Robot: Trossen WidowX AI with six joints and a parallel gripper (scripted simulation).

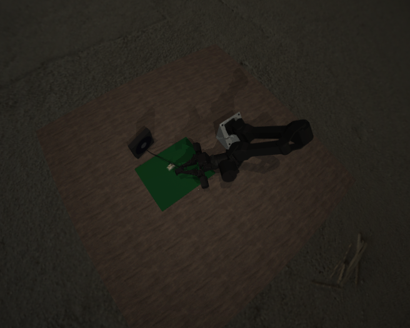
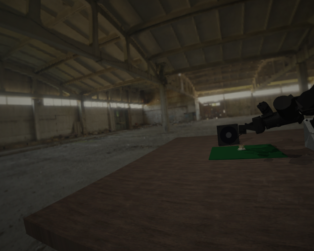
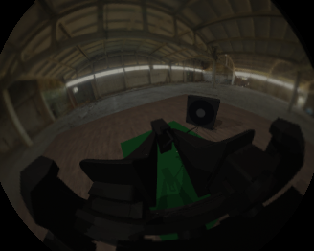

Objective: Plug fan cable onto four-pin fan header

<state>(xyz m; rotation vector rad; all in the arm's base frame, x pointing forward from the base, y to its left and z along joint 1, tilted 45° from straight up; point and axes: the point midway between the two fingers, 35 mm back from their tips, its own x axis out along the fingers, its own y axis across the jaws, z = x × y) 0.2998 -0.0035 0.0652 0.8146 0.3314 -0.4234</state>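
With the fingers (image 2: 240, 128) clamped on the plug (image 3: 165, 136) above the header (image 2: 241, 147), lower and align it next.

table (image 1: 219, 255): matt wood grain | board (image 1: 161, 191): smooth green | fan (image 1: 141, 142): probably matt plastic

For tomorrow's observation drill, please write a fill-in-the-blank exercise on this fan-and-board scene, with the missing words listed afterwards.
1. The board lying on the wooden table is ____ in colour.
2. The black fan stands ____ on the table beside the board.
3. The gripper has its jaws ____ on the plug.
4. The pale header sits on the board, ____ the gripper.

Missing words: green; upright; shut; below
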